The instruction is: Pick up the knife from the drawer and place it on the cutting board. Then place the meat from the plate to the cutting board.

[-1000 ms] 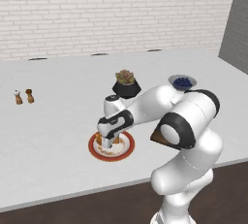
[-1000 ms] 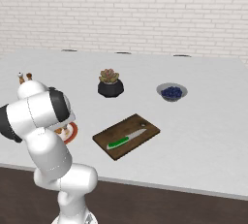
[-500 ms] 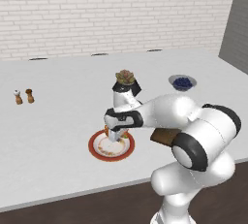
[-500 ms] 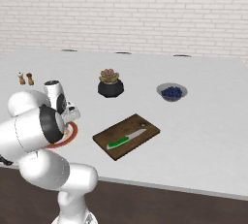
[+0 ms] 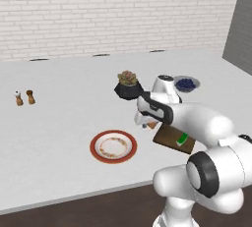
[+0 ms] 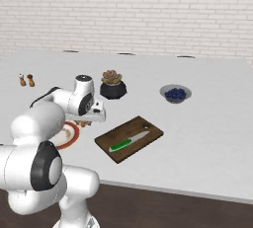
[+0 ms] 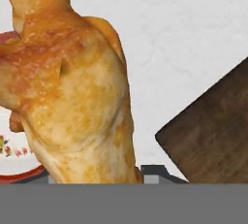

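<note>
The knife point(image 6: 129, 141) lies on the cutting board point(image 6: 148, 129), and the pincer point(image 5: 147, 123) holds the meat point(image 7: 72, 87) off the plate point(image 5: 113, 147); next, carry it over the board and set it down.

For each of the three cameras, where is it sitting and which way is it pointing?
Left base view: behind-left, looking down the counter at the round red-rimmed white plate; arm lower right.
Right base view: behind-right, facing the dark brown wooden cutting board; arm lower left.
Hand view: along the fingers at the golden-brown meat.
Both base views share the plate, board and meat.
</note>
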